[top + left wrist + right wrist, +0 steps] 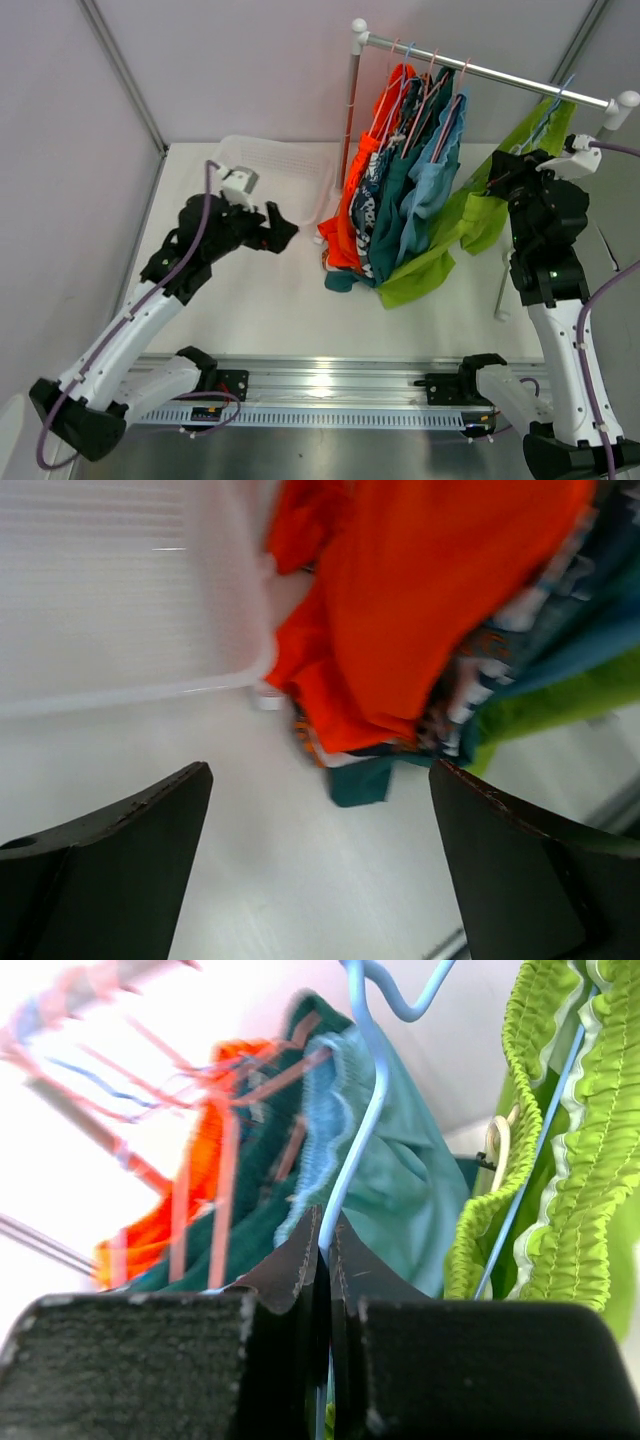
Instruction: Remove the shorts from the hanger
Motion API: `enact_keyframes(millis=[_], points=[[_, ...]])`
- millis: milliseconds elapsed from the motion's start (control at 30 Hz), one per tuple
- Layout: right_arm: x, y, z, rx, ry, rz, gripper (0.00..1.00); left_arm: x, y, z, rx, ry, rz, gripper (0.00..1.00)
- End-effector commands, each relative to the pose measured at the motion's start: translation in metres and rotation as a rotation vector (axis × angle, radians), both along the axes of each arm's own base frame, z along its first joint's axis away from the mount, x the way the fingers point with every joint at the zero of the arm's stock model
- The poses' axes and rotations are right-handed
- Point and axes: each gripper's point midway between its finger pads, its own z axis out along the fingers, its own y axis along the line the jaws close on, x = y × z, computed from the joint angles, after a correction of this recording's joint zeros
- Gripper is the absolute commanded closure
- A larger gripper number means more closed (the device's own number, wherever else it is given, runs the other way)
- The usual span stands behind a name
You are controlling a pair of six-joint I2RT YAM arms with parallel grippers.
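Five pairs of shorts hang on hangers from a metal rail (480,72): orange (352,210), print (368,210), dark teal (398,190), light blue (432,185) and lime green (470,215). My right gripper (500,178) is by the lime green pair; in the right wrist view it (325,1225) is shut on the blue hanger wire (365,1090), with the lime green waistband (590,1160) to its right and the light blue shorts (400,1180) behind. My left gripper (283,233) is open and empty over the table, left of the orange shorts (420,600).
A white plastic basket (270,160) lies on the table behind my left gripper; it also shows in the left wrist view (120,600). The rail's posts stand at the back middle (352,110) and at the right (505,290). The shorts' hems reach the table top.
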Motion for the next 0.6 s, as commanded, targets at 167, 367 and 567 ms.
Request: enact_keyframes(millis=[167,367,567], points=[[-0.034,0.0,0.072,-0.013,-0.196,0.017,1.0,-0.059,-0.158,0.098,-0.029,-0.228,-0.483,0.02],[-0.027,0.005,0.065,0.016,-0.168,0.041,1.0,-0.102,-0.245,0.111,-0.12,-0.287,-0.73,0.01],[-0.026,0.011,0.065,0.043,-0.163,0.073,1.0,-0.102,-0.3,0.091,-0.163,-0.26,-0.852,0.01]])
